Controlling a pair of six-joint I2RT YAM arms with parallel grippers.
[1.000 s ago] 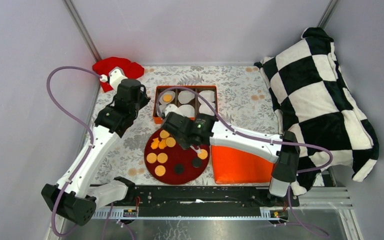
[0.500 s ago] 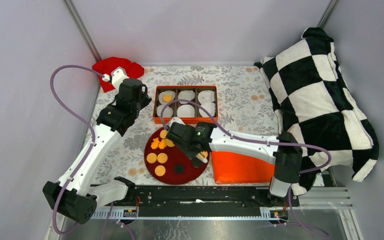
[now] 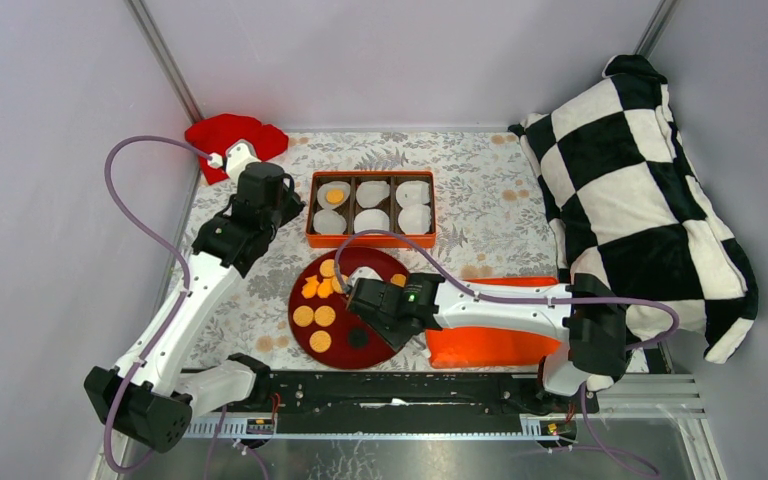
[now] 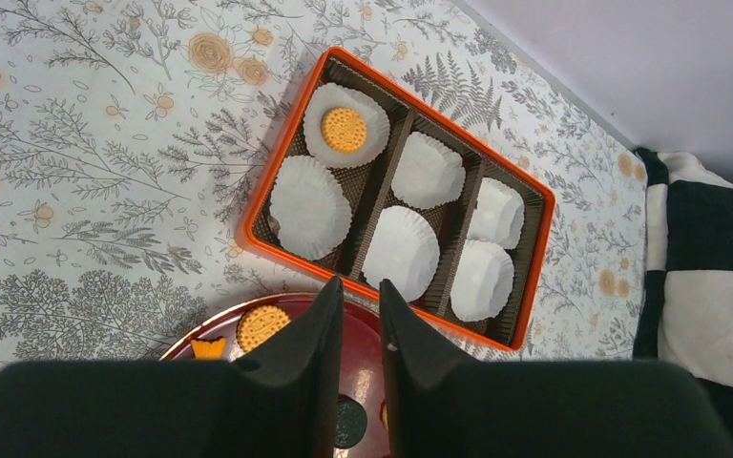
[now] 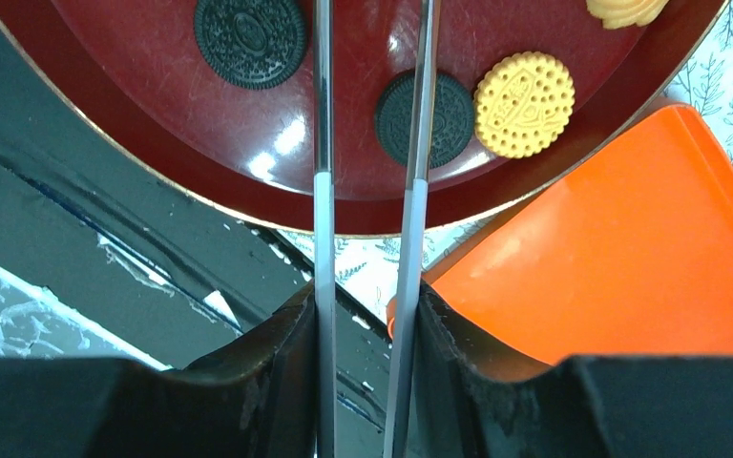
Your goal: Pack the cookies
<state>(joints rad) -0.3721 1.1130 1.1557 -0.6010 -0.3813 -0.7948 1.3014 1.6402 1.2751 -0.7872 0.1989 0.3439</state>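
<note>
Over the near rim of the red plate (image 5: 134, 76), the right gripper (image 5: 370, 105) holds metal tongs with their thin arms (image 5: 323, 86) apart, one seemingly lying across a black cookie (image 5: 449, 119) rather than beside it. Closing now could skid it into the tan cookie (image 5: 524, 104) just beside it. Both lie flat, faces up, round, no long axis. The left gripper (image 4: 361, 310), barely parted, holds nothing.

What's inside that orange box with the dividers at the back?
The box holds six white paper cups, two per compartment. One cup at the left end holds a round tan cookie; the other five look empty. What lies under the cups is covered.
</note>
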